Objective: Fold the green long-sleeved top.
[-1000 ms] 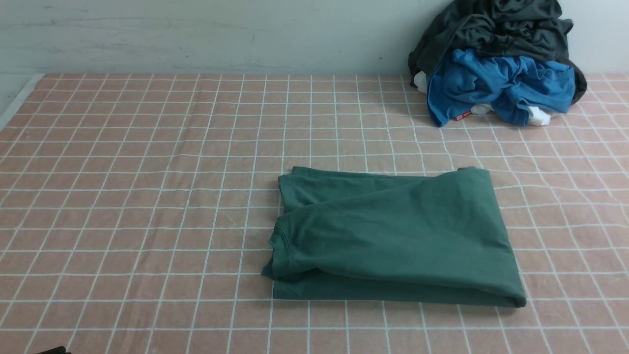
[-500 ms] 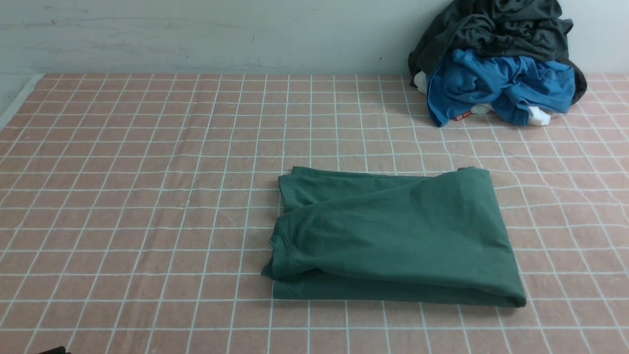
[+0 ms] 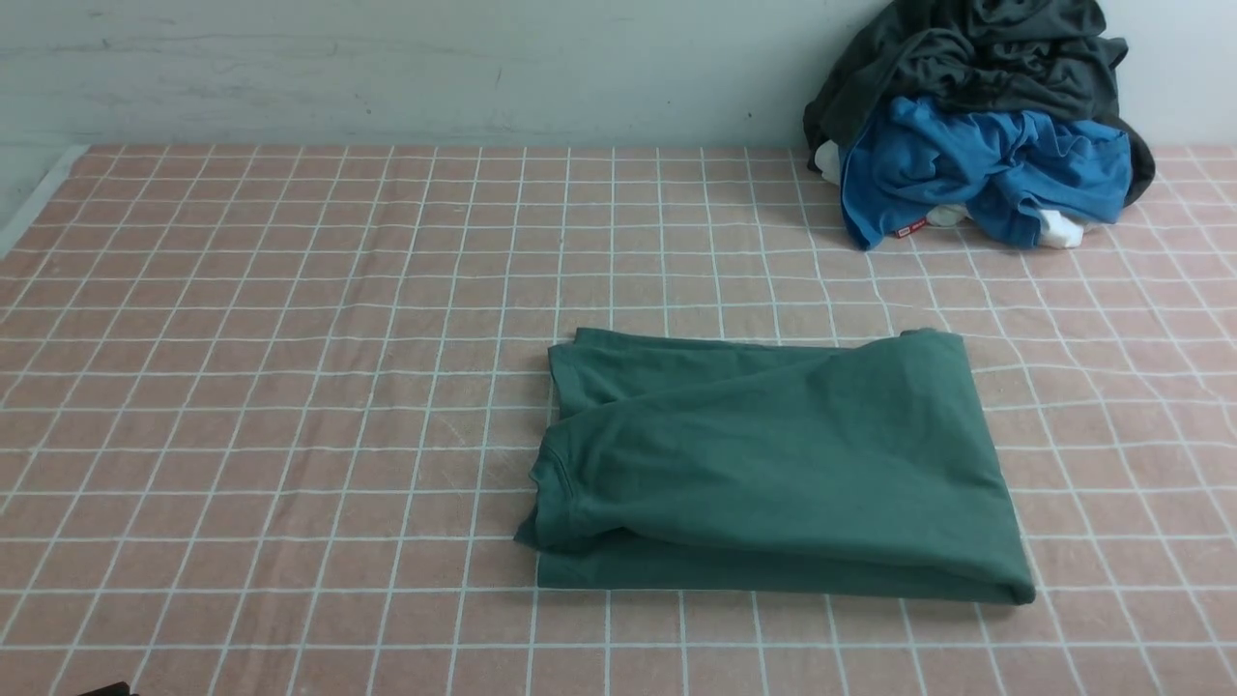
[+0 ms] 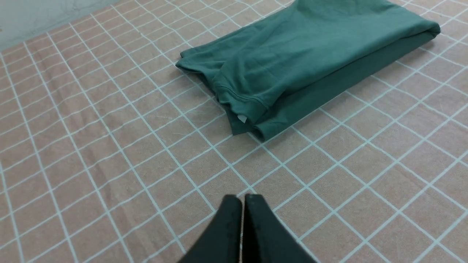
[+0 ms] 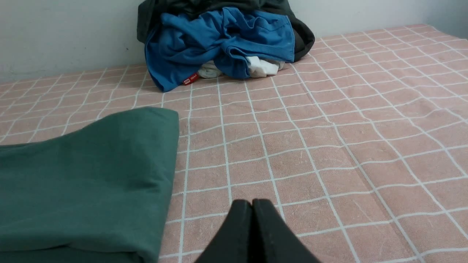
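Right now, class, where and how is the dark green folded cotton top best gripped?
I'd pinch the thick rounded fold at the right end of the dark green folded cotton top, coming from the robot's right: that edge bulges above the checked cloth, while the left end splits into loose, uneven layers.

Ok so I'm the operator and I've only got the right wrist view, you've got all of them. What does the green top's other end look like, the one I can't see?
Observer: The green top has its upper layer lying askew there, with the layer underneath showing on both sides of it.
Operator: And the left gripper, is it on the cloth?
Observer: No, the left gripper is shut and away from the cloth, over bare tablecloth.
Operator: Anything poking out of that end?
Observer: Yes, a small pale patch, maybe a label, shows just under the seamed edge.
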### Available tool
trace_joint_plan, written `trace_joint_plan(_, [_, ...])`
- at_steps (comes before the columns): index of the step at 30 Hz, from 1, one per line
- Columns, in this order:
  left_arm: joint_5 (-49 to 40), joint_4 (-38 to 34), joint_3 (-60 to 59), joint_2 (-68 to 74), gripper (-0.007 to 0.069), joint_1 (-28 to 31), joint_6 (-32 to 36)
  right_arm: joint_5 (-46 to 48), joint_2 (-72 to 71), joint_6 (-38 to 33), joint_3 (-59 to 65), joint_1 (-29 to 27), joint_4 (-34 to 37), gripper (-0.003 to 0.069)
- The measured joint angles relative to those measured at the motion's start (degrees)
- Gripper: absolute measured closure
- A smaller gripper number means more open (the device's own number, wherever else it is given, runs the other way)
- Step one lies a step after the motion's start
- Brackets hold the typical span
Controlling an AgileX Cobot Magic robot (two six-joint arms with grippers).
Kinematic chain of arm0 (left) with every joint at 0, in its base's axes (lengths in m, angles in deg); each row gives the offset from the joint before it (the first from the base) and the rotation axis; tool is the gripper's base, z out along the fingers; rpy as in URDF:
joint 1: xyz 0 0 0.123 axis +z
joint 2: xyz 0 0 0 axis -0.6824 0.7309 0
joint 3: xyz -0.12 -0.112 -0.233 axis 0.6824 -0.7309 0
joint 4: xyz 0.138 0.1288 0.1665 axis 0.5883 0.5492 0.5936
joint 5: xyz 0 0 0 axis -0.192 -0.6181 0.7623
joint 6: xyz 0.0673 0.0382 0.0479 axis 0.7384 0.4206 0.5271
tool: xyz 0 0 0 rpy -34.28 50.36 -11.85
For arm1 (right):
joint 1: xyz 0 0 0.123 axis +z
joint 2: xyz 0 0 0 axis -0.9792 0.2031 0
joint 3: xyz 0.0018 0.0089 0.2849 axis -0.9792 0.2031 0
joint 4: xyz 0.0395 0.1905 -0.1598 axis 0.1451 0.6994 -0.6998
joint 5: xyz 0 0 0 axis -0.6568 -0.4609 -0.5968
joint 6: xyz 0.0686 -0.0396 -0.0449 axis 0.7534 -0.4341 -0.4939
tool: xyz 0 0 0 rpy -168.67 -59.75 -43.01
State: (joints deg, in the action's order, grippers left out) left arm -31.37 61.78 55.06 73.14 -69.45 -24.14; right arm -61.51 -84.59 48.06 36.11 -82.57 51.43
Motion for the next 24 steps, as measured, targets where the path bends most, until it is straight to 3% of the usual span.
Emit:
trace_joint_plan(12, [0.0,0.0,0.0,0.0,0.0631,0.0,0.0,0.24,0.0,-0.77,0.0,3.48,0.0,0.0673])
trace_joint_plan(24, [-0.01,0.0,0.0,0.0,0.0631,0.0,0.0,0.24,0.0,-0.87,0.0,3.53,0.0,0.0673])
